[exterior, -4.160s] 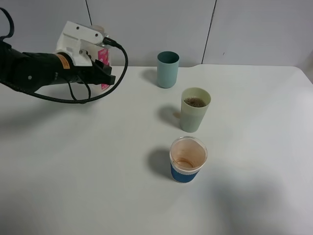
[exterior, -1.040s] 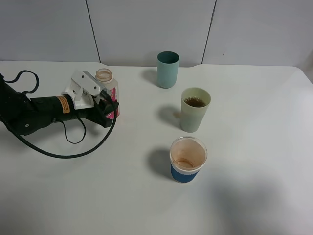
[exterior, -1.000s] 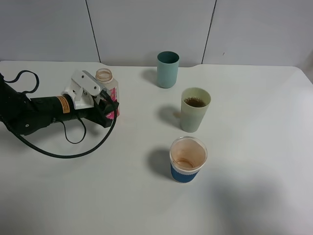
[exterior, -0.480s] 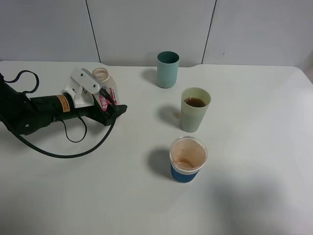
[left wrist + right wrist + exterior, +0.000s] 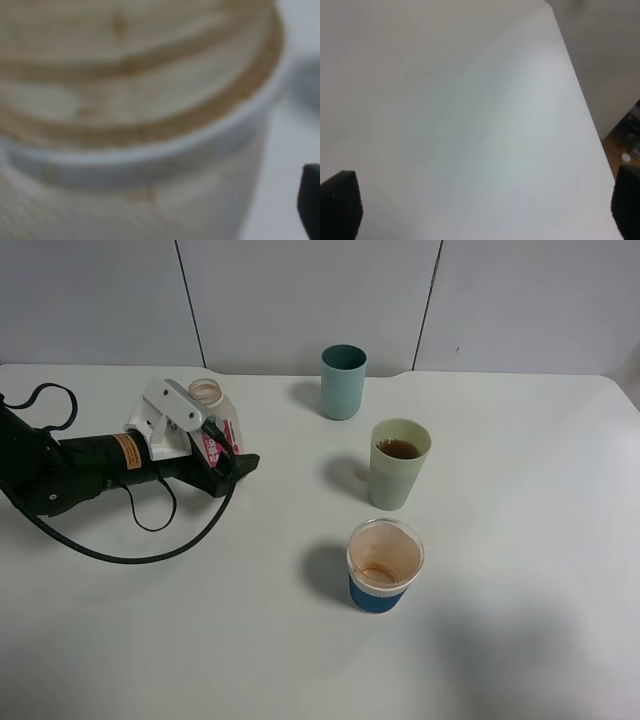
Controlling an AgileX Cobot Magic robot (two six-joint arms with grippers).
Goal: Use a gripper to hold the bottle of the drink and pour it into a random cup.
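Evidently close to the end. Found in the high view, upright on the table toward the left: the bottle, capless, pink label facing the camera, standing between the jaws of the left gripper. Spread wide, those jaws, with the near black finger lying just in front of the label and seemingly clear of it, the far one hidden behind the bottle. Borne out loosely by the left wrist view: a blurred close-up of the brown-stained neck, one dark fingertip off at the edge with a gap between, so not clamped, as far as can be told. Amount of liquid inside the bottle: hard to tell, mostly clear by the look of it. Further right, well apart from the bottle: the cup, pale green, upright, holding the drink, dark brown, a little below the rim, and so taken as the pour done. Near it, the teal tumbler behind and the clear cup with blue sleeve in front, only a brown film at the bottom of the latter. Right gripper: out of the high view, shown by its own wrist camera with two black fingertips far apart over bare table, holding nothing. Left to do, on this reading: little beyond drawing the left arm away without tipping the bottle. Worth some care there, given a finger so near a light bottle.
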